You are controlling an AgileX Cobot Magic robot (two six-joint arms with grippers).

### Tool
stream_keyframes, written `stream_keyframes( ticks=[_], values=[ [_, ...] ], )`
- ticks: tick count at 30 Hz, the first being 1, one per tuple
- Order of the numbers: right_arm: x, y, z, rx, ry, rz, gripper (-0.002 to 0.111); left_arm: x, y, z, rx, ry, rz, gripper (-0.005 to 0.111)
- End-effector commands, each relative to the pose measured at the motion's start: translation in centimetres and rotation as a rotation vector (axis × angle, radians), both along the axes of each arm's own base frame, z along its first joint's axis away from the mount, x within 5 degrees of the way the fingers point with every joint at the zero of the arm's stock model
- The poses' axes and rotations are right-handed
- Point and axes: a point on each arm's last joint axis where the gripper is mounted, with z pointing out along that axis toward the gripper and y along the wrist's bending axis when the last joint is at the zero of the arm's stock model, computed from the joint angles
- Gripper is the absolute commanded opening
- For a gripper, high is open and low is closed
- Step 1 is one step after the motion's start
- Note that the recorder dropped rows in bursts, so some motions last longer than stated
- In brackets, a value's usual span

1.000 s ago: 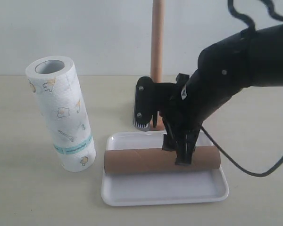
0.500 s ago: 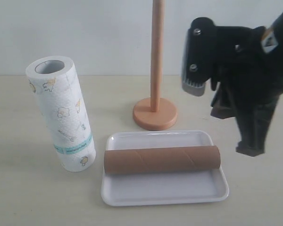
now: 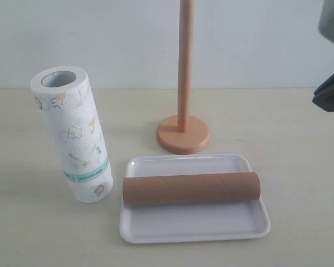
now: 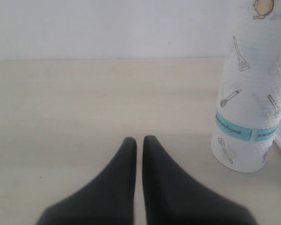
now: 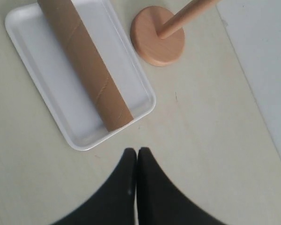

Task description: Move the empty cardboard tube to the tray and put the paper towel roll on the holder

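The brown cardboard tube (image 3: 191,188) (image 5: 86,65) lies lengthwise in the white tray (image 3: 195,225) (image 5: 51,89). The white paper towel roll (image 3: 72,133) (image 4: 253,84), with yellow prints and a teal band, stands upright on the table left of the tray. Behind the tray stands the wooden holder (image 3: 183,133) (image 5: 158,41) with a bare pole. My right gripper (image 5: 136,150) is shut and empty, raised above the table well to the right of the tray; only a dark part of that arm (image 3: 331,92) shows at the exterior view's right edge. My left gripper (image 4: 138,139) is shut and empty, low over the table beside the roll.
A pale wall runs behind the light wooden table (image 3: 289,144). Bare tabletop (image 4: 84,103) stretches in front of the left gripper.
The right arm has let go of the tube, lifted away from the tray and swung out to the right edge of the exterior view. The tube stays in the tray.
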Motion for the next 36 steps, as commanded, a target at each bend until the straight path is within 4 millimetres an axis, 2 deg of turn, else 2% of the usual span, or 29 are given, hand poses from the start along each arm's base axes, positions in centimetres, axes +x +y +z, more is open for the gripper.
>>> stream_keyframes(
  ticks=[1, 28, 32, 36],
  values=[
    [-0.7, -0.5, 0.6, 0.026, -0.022, -0.006, 0.0, 0.0, 0.0, -0.1, 0.0, -0.003, 0.003, 0.004],
    [-0.9, -0.7, 0.8, 0.035, -0.026, -0.009, 0.0, 0.0, 0.0, -0.1, 0.0, -0.003, 0.003, 0.004],
    [-1.9, -1.8, 1.6, 0.079, -0.061, -0.027, 0.0, 0.0, 0.0, -0.1, 0.0, -0.003, 0.003, 0.004],
    [-4.2, -3.3, 2.9, 0.248, -0.06, -0.073, 0.0, 0.0, 0.0, -0.1, 0.0, -0.003, 0.003, 0.004]
  ],
)
